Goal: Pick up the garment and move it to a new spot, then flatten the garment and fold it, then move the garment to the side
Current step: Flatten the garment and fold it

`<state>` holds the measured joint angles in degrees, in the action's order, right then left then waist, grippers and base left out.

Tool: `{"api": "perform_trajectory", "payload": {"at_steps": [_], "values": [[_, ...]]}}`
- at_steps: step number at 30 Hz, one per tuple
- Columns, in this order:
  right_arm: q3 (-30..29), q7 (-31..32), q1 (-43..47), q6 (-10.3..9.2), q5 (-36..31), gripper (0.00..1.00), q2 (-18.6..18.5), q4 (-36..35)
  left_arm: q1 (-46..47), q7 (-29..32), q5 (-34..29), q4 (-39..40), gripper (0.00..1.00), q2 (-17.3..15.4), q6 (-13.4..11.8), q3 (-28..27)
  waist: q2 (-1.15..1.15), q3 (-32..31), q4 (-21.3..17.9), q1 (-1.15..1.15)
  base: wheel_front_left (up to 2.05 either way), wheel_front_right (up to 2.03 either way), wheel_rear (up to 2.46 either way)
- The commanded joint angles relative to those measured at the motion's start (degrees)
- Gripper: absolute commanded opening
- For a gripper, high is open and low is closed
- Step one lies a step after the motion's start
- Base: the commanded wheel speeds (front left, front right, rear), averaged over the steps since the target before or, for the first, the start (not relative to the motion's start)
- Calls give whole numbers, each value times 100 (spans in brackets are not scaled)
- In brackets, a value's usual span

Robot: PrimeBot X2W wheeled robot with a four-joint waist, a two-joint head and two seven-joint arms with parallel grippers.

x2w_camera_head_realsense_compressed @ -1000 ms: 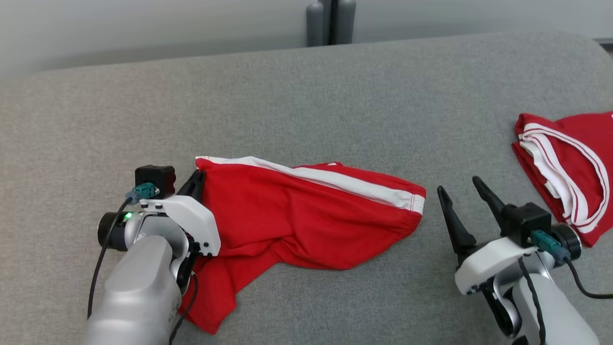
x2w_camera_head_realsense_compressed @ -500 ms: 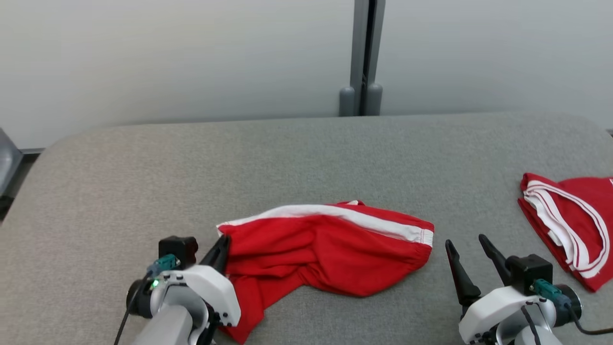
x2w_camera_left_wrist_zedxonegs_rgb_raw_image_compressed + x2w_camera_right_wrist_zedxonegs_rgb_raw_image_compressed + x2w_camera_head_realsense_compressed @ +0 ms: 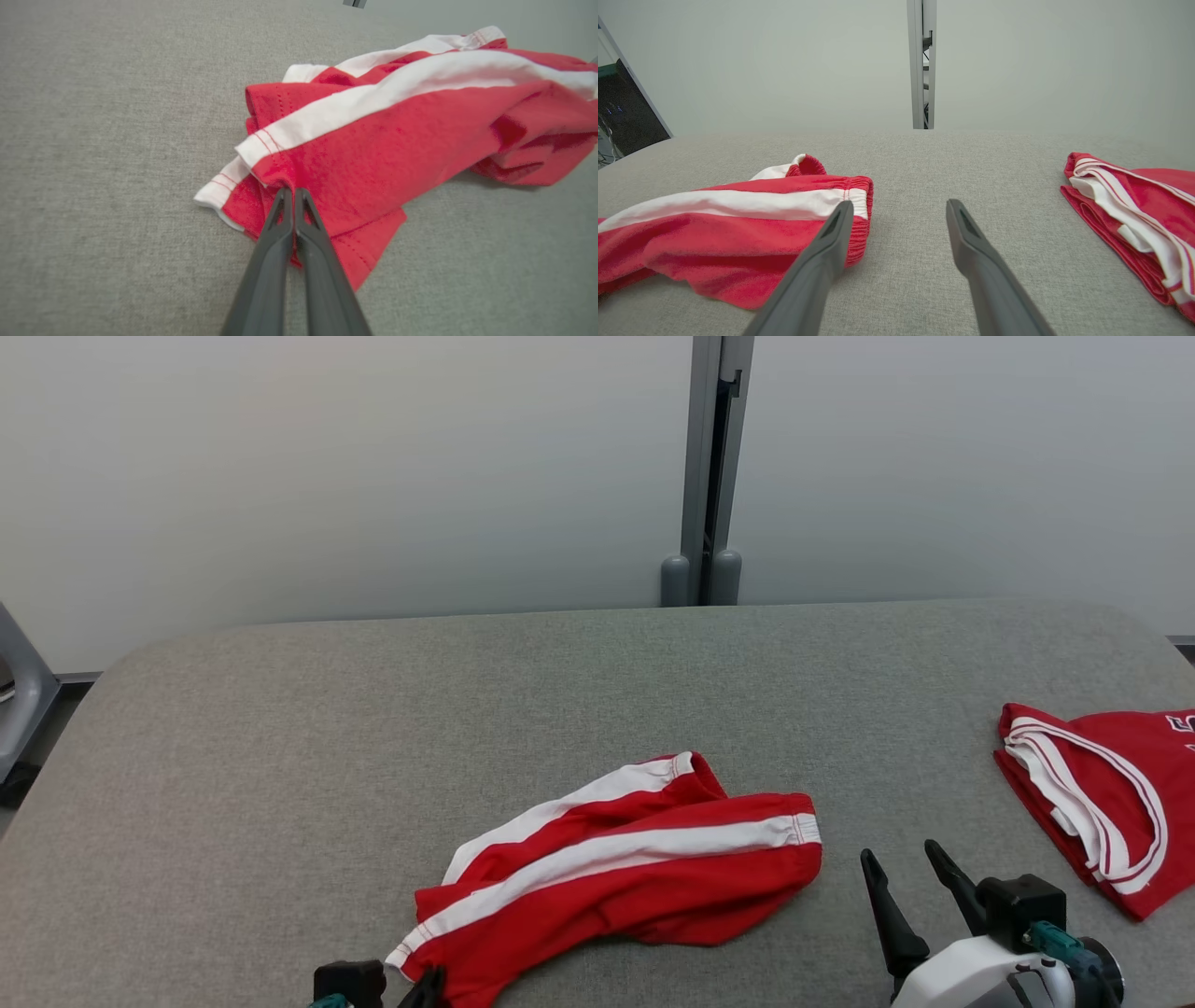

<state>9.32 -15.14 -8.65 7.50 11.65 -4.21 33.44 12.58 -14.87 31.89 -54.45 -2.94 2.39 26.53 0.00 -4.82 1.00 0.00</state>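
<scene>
No text can be read.
The folded red jersey with white trim (image 3: 1125, 747) shows white marks at its far edge, cut off and not legible.

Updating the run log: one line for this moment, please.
left gripper: shut on red shorts | right gripper: open, empty | second red garment: far right

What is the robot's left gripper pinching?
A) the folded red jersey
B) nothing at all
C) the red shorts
C: the left gripper is shut on an edge of the red shorts, with its fingers pressed together on the cloth.
</scene>
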Motion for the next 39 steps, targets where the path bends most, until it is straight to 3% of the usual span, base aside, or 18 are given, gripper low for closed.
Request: {"api": "perform_trajectory", "payload": {"at_steps": [1,3,11,17,23,39], "values": [[-20,1,84,-2,23,100,-18,-20,-87,-21,-21,-24,8,-75,-81,-36,0,7,-38,0,0,0,0],[-24,1,78,-2,10,100,-18,-24,-188,-30,-58,-2,100,-126,-210,-109,0,27,-81,0,0,0,0],[-54,1,-38,-2,-83,100,-4,-116,-526,-34,-413,1020,100,-297,-632,-742,0,165,-186,0,0,0,0],[-19,0,-80,-2,-196,100,53,-383,-744,-36,-1004,2251,100,-300,-758,-1306,0,245,-176,0,0,0,0],[148,1,47,-2,-289,100,85,-478,-1081,-35,-1549,2944,100,-176,-681,-1705,0,230,-156,0,0,0,0],[512,1,-91,-2,-85,100,-19,422,-1270,-37,-1836,2854,100,-13,-384,-1865,0,352,94,0,0,0,0]]}}
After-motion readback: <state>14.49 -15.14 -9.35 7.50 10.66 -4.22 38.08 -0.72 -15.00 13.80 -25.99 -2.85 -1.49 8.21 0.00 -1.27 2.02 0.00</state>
